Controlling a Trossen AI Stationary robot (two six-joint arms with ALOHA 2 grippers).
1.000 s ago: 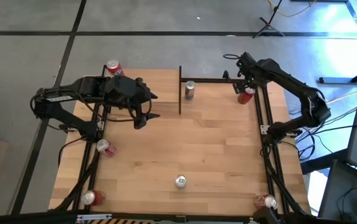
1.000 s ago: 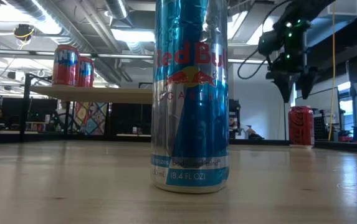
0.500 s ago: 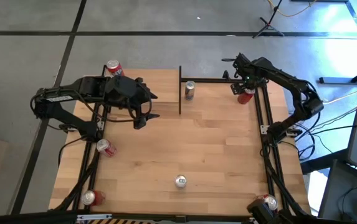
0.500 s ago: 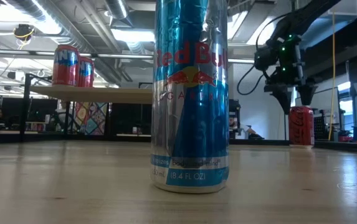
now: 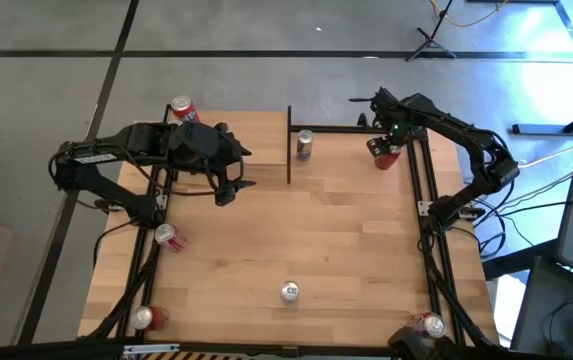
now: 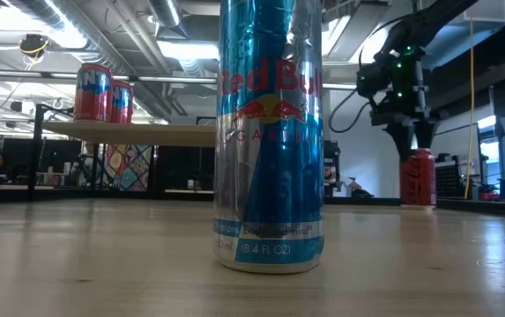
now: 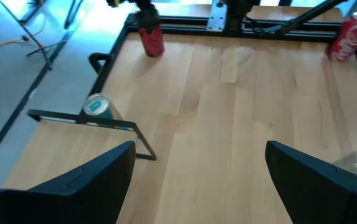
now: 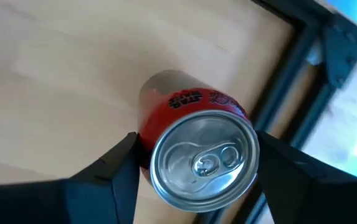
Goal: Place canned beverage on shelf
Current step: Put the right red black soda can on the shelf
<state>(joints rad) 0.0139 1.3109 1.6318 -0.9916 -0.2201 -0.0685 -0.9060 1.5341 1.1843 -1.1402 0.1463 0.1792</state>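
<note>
Seen from above in the high view, the right gripper [image 5: 385, 140] sits at the far right corner of the wooden surface [image 5: 296, 230], directly over a red can [image 5: 386, 152] beside the black frame rail. The left gripper [image 5: 228, 178] hovers over the far left part of the surface, its fingers spread wide and empty. A silver-blue can [image 5: 304, 145] stands beside a thin black upright at the far middle. Another slim can [image 5: 290, 292] stands near the front edge. Further red cans rest at the far left corner [image 5: 182, 108], the left edge [image 5: 169, 237] and both front corners.

At surface height in the low view, the slim blue can [image 6: 270, 141] fills the foreground. The shelf [image 6: 137, 132], raised on black posts, carries two cans [image 6: 102, 92]. The right gripper [image 6: 415, 145] reaches down onto the top of the red can [image 6: 418, 179], which stands upright on the surface.

Through the left wrist view, the two dark fingers [image 7: 85, 180] stand wide apart over bare wood.

Through the right wrist view, the fingers [image 8: 113, 168] sit on either side of the red can [image 8: 197, 149], close against its rim; whether they press it cannot be told.
</note>
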